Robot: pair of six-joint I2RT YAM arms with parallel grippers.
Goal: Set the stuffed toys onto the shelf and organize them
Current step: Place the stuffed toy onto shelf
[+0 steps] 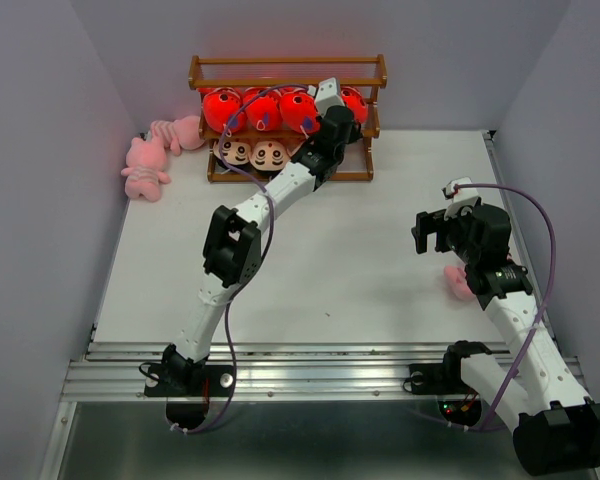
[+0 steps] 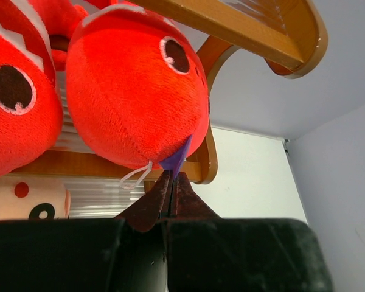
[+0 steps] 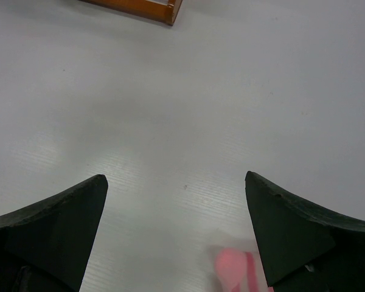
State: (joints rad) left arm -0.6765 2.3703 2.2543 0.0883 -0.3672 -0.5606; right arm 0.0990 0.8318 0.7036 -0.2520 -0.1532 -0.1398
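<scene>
Seen from above, a brown wooden three-tier shelf (image 1: 285, 72) stood at the 12 o'clock edge of the white worktop (image 1: 330, 260). Four red-orange plush fish with white bands filled its middle tier. Black-haired boy dolls (image 1: 250, 152) sat on the bottom tier.

The left arm reached to the 3 o'clock end of the fish row. In the left wrist view, the left tool (image 2: 171, 176) had its fingers pressed together directly under the end fish (image 2: 134, 91). The tips met at a small purple tag (image 2: 177, 157) hanging from that fish. Whether the tag was pinched could not be told.

The fish appeared seated on the rail, so the step in hand seemed to be leaving it there. Doing that well would mean making sure the tag was free. The tool could then draw straight back toward 6 o'clock without nudging the fish off its rail.

The right tool (image 3: 175, 177) hung spread wide above bare worktop at about 4 o'clock. A pink plush toy (image 1: 460, 282) lay under that arm, at the 5 o'clock edge of the right wrist view. A clean pick would need the tool centred over it first.

Two more pink plush animals (image 1: 145, 165) lay on the worktop at 10 o'clock, just beside the shelf.
</scene>
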